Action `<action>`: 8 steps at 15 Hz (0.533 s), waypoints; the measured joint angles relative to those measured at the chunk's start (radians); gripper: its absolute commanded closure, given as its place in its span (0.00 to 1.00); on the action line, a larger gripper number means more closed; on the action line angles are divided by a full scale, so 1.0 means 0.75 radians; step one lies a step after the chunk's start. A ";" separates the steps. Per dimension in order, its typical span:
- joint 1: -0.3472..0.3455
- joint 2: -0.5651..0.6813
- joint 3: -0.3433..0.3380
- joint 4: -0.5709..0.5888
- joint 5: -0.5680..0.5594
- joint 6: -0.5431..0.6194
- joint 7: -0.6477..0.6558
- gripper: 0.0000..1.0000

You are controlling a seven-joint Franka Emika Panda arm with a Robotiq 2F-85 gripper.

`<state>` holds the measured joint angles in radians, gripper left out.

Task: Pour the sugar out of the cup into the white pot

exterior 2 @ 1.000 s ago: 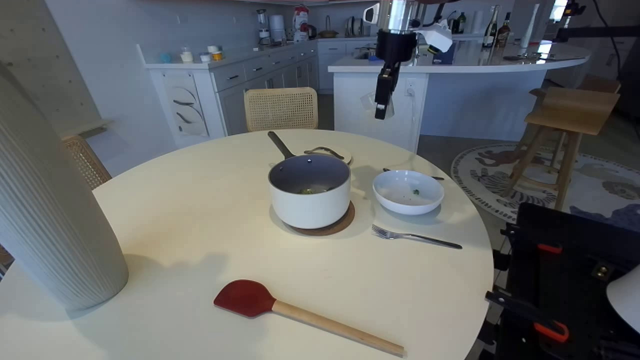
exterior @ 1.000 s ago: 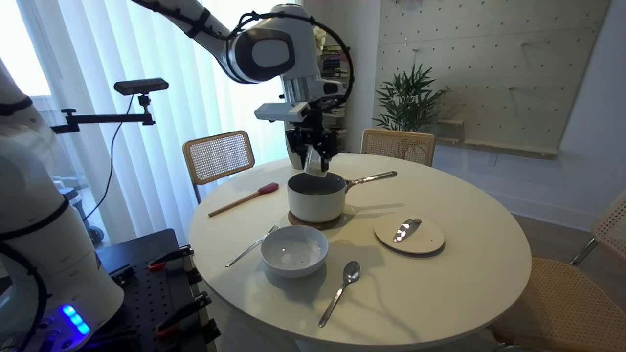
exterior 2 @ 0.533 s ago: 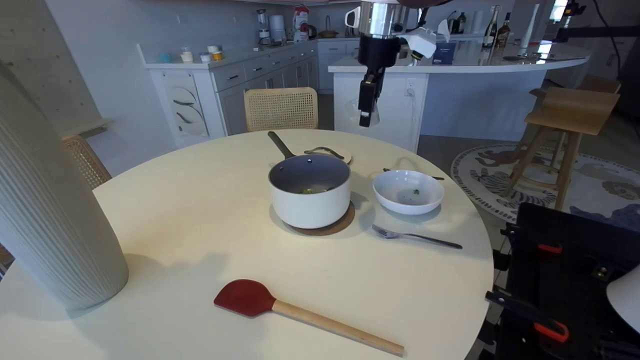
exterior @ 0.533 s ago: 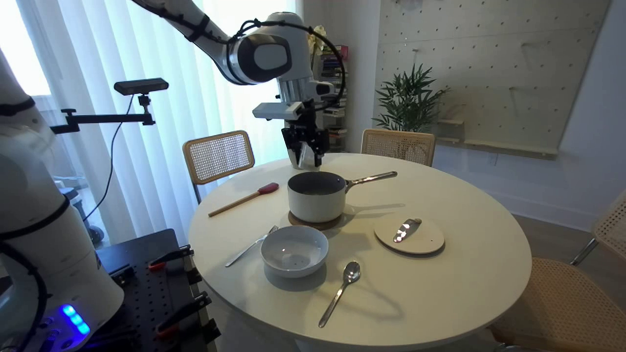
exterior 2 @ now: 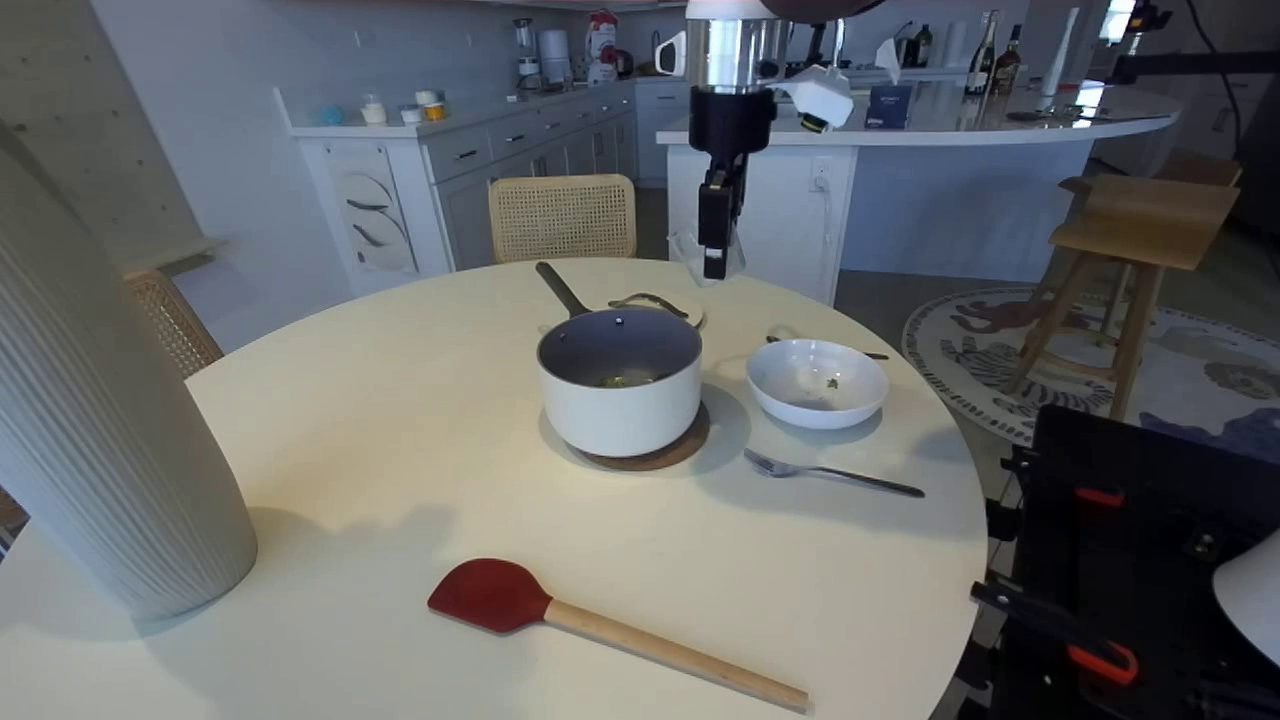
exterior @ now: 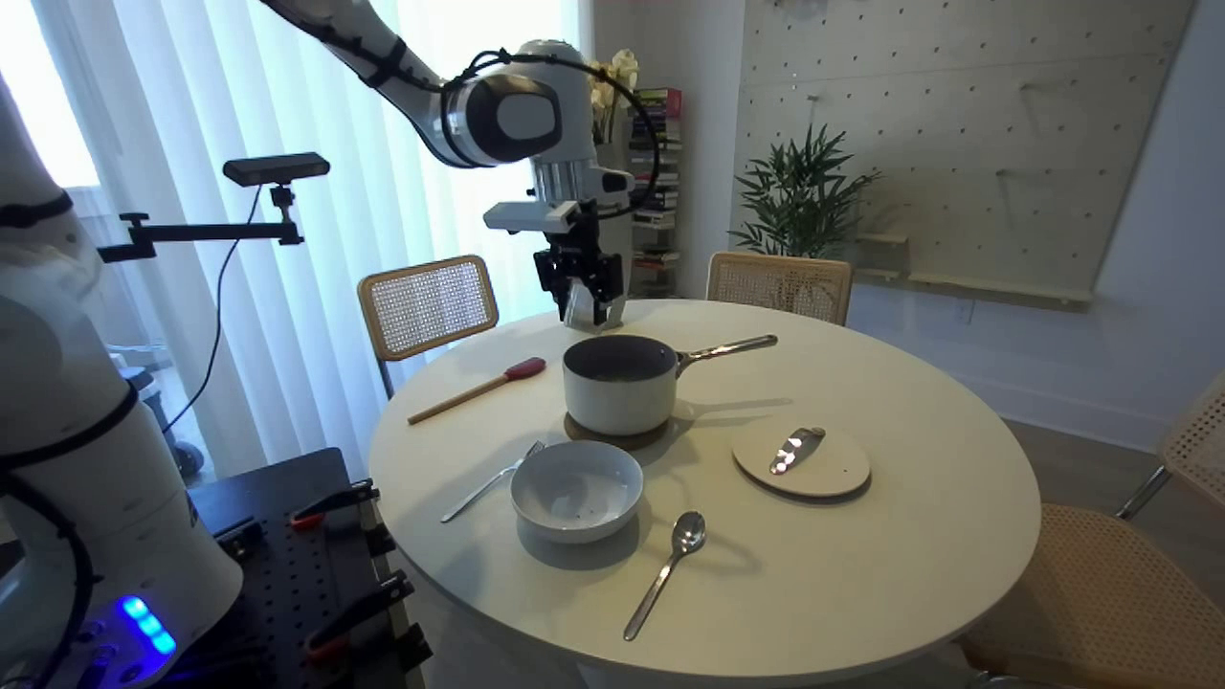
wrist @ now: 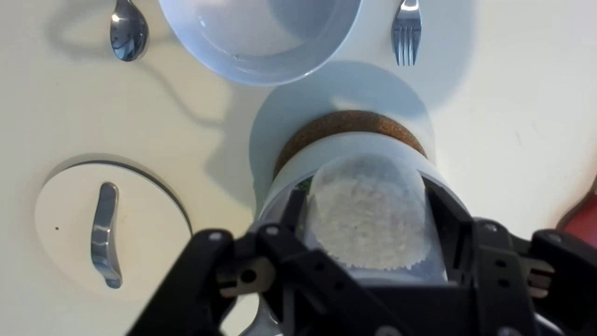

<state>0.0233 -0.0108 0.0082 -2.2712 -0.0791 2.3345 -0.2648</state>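
Note:
My gripper (exterior: 582, 312) is shut on a translucent cup (wrist: 371, 219) holding white grains. It also shows in the other pictures: the gripper (exterior 2: 714, 268) with the cup (exterior 2: 688, 254) beside its finger. The cup is raised above the table; in the wrist view it overlaps the white pot (wrist: 354, 143), which lies below it. I cannot tell the cup's exact tilt. The grains stay inside the cup. The white pot (exterior: 620, 402) has a dark inside and a long handle. In an exterior view the pot (exterior 2: 620, 420) holds some green bits.
The pot stands on a cork trivet (exterior 2: 690, 445). Around it are a white bowl (exterior: 576, 507), fork (exterior: 493, 481), spoon (exterior: 663, 579), lid (exterior: 833, 469) and red spatula (exterior: 478, 390). A tall ribbed vase (exterior 2: 120, 450) stands on the table.
The gripper, with the cup in it, has moved left in both exterior views. It sits lower in one of them, beside the pot's far rim. The pot and tableware have not moved.

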 measured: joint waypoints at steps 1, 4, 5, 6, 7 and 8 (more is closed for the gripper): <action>0.001 0.009 0.005 0.014 0.000 -0.024 0.000 0.59; 0.004 0.039 0.012 0.066 0.000 -0.104 -0.006 0.59; 0.005 0.052 0.013 0.086 0.000 -0.139 -0.009 0.59; 0.006 0.065 0.013 0.109 0.000 -0.178 -0.010 0.59; 0.008 0.079 0.014 0.133 0.000 -0.218 -0.011 0.59; 0.009 0.094 0.014 0.157 -0.001 -0.255 -0.011 0.59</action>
<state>0.0301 0.0594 0.0184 -2.1537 -0.0800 2.1431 -0.2732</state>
